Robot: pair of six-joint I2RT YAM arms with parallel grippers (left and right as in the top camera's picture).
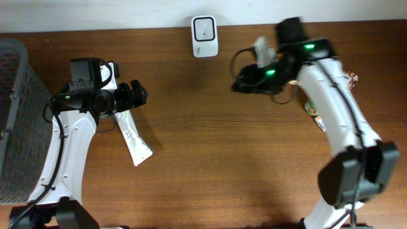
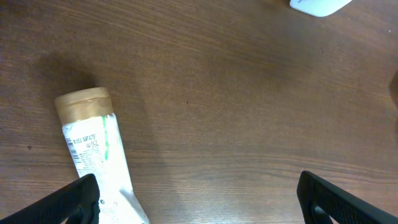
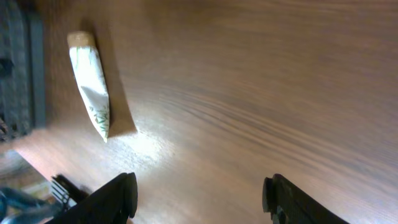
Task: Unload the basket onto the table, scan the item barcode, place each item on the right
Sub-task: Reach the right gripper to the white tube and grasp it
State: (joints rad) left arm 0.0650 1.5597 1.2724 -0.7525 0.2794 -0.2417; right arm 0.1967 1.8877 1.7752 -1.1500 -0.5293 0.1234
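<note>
Waiting to lift the tube (image 1: 132,137)
It lies well apart from the scanner (image 1: 204,35), by the spread, empty left tool (image 2: 199,202); the right tool (image 3: 202,199) gapes too. Gripping over its barcode could block scanning.

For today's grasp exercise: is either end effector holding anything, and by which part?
Nothing is held. The left end effector and right end effector are open; the tube lies on the table.

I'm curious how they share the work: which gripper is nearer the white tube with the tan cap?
Left. The left gripper hovers right beside the tube; the right gripper is well across the table, beyond the white scanner.
</note>
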